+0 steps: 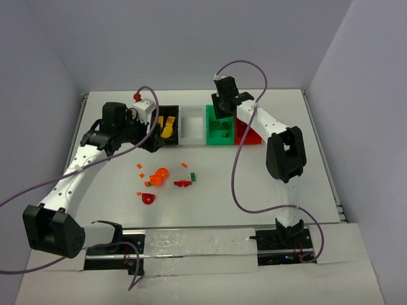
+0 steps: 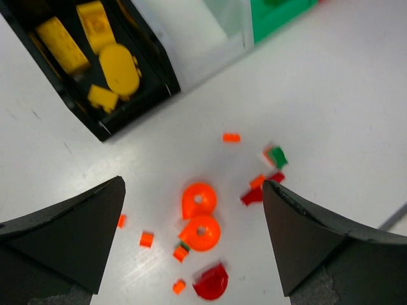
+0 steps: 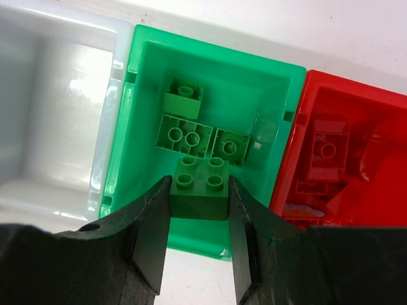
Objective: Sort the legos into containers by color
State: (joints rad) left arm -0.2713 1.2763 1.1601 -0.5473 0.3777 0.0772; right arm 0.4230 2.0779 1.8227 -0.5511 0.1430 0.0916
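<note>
My right gripper (image 3: 200, 190) is shut on a dark green lego brick (image 3: 200, 178) and holds it over the green container (image 3: 267, 108), where three green bricks lie. My left gripper (image 2: 193, 184) hangs open and empty above loose legos on the table: two orange round pieces (image 2: 198, 200), a red half-round (image 2: 213, 283), small orange bits and a small green one (image 2: 278, 155). The black container (image 2: 159, 76) beside it holds yellow pieces (image 2: 117, 70). From above, the left gripper (image 1: 151, 135) sits at the black container's (image 1: 156, 121) near end and the right gripper (image 1: 222, 113) is over the green one (image 1: 219, 135).
The containers stand in a row at the back: black, white (image 1: 191, 124), green, red (image 1: 251, 135). The red container (image 3: 381, 146) holds red bricks, and nothing shows in the white one (image 3: 57, 95). Loose legos (image 1: 159, 175) are scattered in the table's middle. Cables loop over both arms.
</note>
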